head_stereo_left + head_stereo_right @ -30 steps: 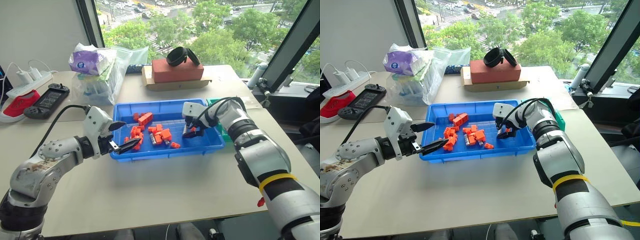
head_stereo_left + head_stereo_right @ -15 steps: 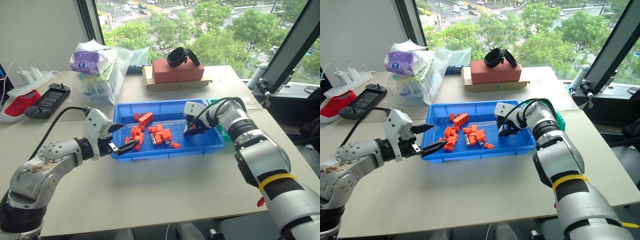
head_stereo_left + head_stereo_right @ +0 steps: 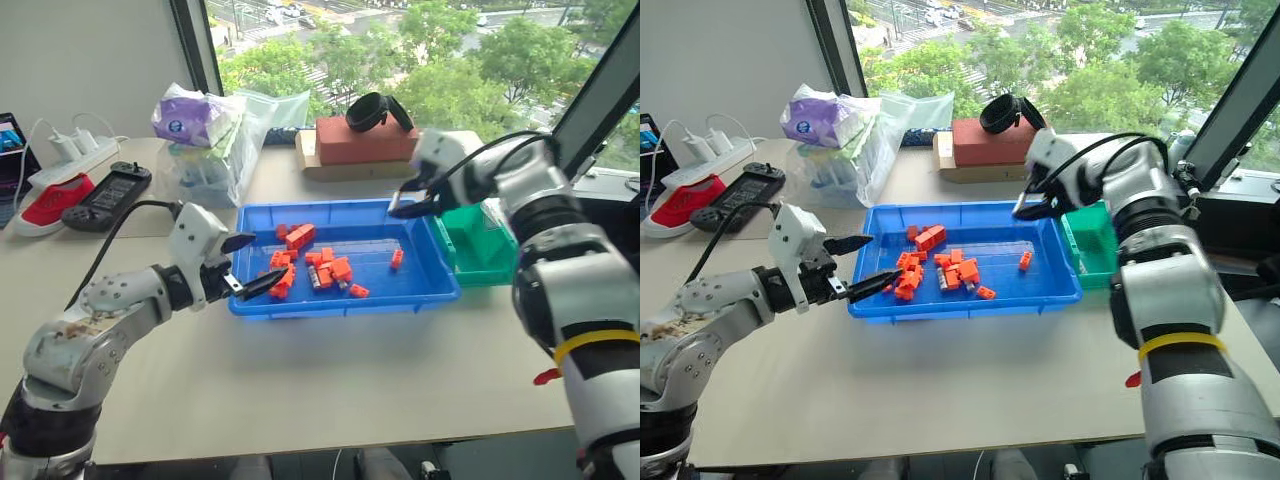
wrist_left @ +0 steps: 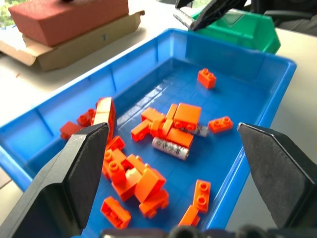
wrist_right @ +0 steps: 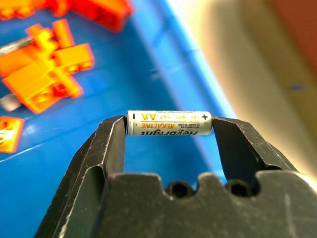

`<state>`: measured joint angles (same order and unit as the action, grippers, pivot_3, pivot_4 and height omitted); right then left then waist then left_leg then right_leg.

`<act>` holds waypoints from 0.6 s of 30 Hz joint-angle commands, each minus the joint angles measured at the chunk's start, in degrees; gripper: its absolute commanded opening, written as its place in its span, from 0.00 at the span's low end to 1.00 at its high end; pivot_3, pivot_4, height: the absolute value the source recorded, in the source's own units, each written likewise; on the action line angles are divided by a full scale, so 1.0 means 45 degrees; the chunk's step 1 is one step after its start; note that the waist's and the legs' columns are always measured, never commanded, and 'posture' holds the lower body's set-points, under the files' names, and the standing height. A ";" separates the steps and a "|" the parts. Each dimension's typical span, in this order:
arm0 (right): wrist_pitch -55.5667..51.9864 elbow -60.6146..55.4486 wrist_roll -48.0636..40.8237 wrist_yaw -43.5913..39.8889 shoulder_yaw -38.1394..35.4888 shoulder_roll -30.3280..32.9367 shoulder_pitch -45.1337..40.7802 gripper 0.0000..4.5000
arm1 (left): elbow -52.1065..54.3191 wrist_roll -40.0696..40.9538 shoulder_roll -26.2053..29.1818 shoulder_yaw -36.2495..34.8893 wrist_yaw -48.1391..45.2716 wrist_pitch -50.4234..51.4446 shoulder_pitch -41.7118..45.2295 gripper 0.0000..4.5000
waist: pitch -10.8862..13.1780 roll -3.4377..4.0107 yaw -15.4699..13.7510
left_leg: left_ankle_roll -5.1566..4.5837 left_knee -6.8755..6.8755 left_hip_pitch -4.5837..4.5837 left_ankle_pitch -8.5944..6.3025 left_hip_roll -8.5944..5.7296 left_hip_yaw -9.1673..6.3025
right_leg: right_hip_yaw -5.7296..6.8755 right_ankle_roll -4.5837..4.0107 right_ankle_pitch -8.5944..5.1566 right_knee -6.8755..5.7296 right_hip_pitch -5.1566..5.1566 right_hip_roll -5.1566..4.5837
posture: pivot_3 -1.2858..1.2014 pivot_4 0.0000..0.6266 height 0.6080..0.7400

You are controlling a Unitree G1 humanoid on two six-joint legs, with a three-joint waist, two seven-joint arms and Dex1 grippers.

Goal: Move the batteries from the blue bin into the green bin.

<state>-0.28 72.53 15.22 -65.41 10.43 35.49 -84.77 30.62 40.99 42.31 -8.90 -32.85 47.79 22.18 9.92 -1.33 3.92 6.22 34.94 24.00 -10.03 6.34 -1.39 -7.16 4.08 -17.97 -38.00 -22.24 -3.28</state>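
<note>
I have the desk (image 3: 330, 370) under me, pale and wide, with the blue bin (image 3: 440, 297) lying across its middle and the green bin (image 3: 478, 262) touching its right end. Behind the blue bin a red block (image 3: 362, 143) sits on a flat cardboard piece, and a black band rests on top of the block. At the far left of the desk I see a clear plastic bag (image 3: 215, 150) with a purple packet in it, then a black handset (image 3: 105, 190), a red case and a white power strip nearer the wall. My right claw (image 3: 402, 206) hangs raised above the blue bin's far right corner, close to the green bin's edge, and it is clamped on a battery (image 5: 169, 123): the wrist view shows the cell gripped end to end between the two fingers, its label reading AA alkaline. My left claw (image 3: 247, 265) is at the blue bin's left rim, pointing across it, with its fingers spread apart and nothing between them. Inside the blue bin a scatter of orange bricks (image 4: 181, 115) is bunched toward the left and centre, one brick alone toward the right. Another battery (image 4: 170, 148) lies flat on the bin floor among the central bricks, partly under an orange piece.
</note>
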 commanded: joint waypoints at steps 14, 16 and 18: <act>-0.0234 0.0593 0.2145 0.2330 0.1416 0.1029 0.0852 0.87 | -0.0872 -0.0625 -0.0136 0.0970 -0.0877 -0.0624 0.1328 1.00 | 0.0039 0.0065 0.0218 | 0.0011 0.0010 0.0034 0.0051 -0.0049 -0.0014 | -0.0013 0.0000 0.0001 -0.0014 -0.0019 -0.0037 | 0.52 0.24 1.00; -0.0137 0.0483 0.1968 0.2119 0.1309 0.0961 0.0669 0.98 | -0.0851 -0.0655 -0.0142 0.0899 -0.0922 -0.0585 0.1296 1.00 | 0.0040 0.0066 0.0222 | 0.0009 0.0006 0.0034 0.0055 -0.0052 -0.0021 | -0.0008 0.0001 0.0001 -0.0014 -0.0021 -0.0039 | 0.52 0.24 1.00; 0.0055 0.0331 0.1931 0.1997 0.1307 0.0946 0.0476 0.99 | -0.0787 -0.0675 -0.0138 0.0848 -0.0947 -0.0542 0.1230 1.00 | 0.0045 0.0075 0.0280 | 0.0010 0.0002 0.0034 0.0058 -0.0052 -0.0023 | -0.0008 0.0001 0.0001 -0.0014 -0.0022 -0.0039 | 0.52 0.24 1.00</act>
<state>-1.27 76.58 24.38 -56.20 17.04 38.84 -80.15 25.94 38.30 41.10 -3.90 -36.78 46.37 27.07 10.12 -1.00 5.19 6.26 34.94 24.14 -9.77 6.11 -1.50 -7.20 4.08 -17.97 -38.07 -22.33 -3.45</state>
